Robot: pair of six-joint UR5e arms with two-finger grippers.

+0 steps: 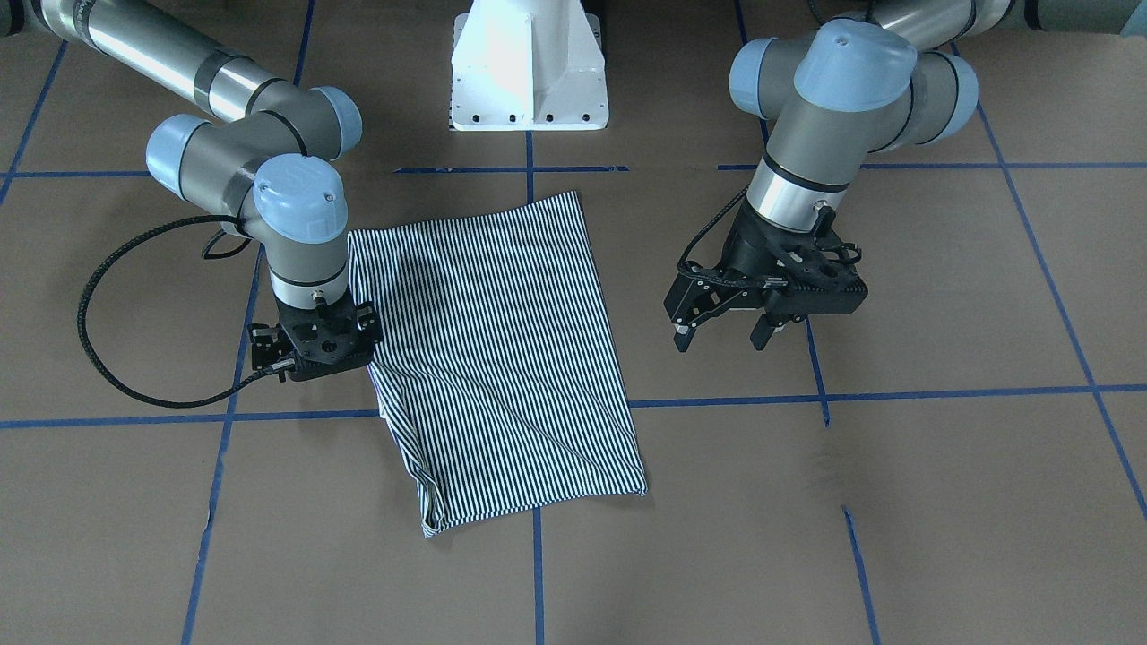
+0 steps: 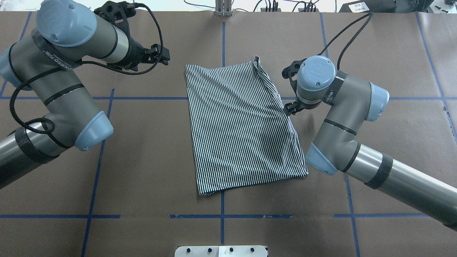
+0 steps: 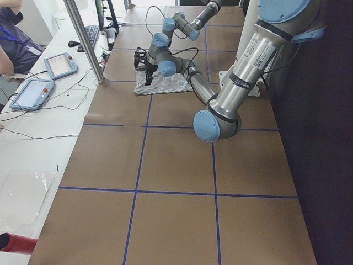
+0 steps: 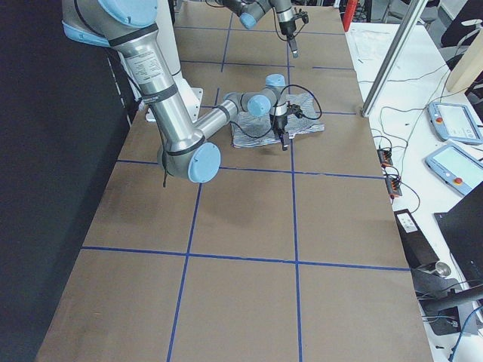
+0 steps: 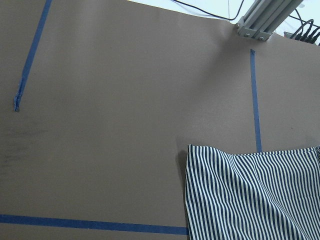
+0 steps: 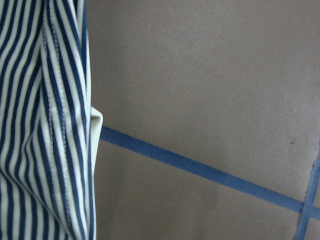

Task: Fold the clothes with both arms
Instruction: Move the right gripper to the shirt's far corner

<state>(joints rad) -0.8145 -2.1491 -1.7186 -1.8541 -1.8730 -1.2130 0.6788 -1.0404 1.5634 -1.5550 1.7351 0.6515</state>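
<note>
The striped shirt (image 1: 502, 358) lies flat on the brown table, folded into a rough rectangle (image 2: 239, 125). My left gripper (image 1: 720, 339) hovers open above bare table beside the shirt, clear of the cloth, and shows at the far left in the overhead view (image 2: 165, 56). My right gripper (image 1: 315, 348) sits low at the shirt's opposite long edge (image 2: 291, 107), its fingers hidden under the wrist. The right wrist view shows the shirt's hemmed edge (image 6: 35, 125) at the left, with a white collar tip (image 6: 96, 125) poking out. In the left wrist view, a corner of the shirt (image 5: 250, 195) shows.
The white pedestal base (image 1: 529, 67) stands behind the shirt. Blue tape lines (image 1: 735, 399) cross the table. A side bench holds tablets (image 3: 59, 64) and cables next to a metal post (image 3: 83, 38). A person's sleeve (image 3: 11, 33) shows at the bench's far end.
</note>
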